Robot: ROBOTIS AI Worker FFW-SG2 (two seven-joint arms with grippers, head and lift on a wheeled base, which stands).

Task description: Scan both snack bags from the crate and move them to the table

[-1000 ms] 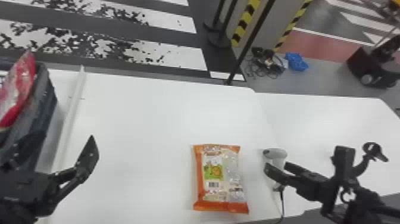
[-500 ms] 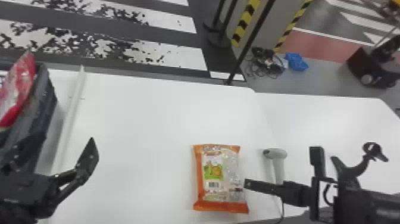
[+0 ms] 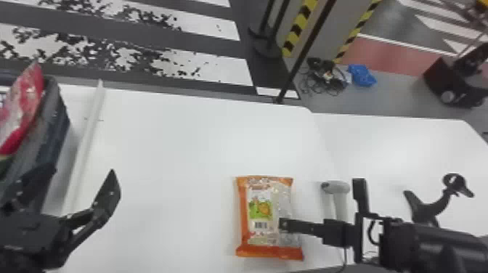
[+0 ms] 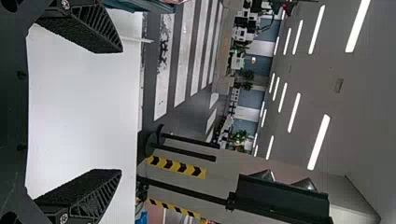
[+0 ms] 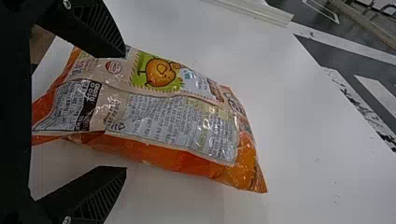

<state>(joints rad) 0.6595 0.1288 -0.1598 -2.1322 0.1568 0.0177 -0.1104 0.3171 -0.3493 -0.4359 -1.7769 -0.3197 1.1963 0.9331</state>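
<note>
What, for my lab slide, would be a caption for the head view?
Right gripper at the orange bag on the table, scanner nearby; red bag in the crate.

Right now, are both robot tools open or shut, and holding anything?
Left tool: open, holding nothing.
Right tool: open, not gripping the orange snack bag.

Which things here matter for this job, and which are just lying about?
For the job:
- orange snack bag, on the table
- red bag, in the crate
- grey scanner

Apparently just lying about:
- white strip on the table
- tangled cables, blue bundle on the floor
</note>
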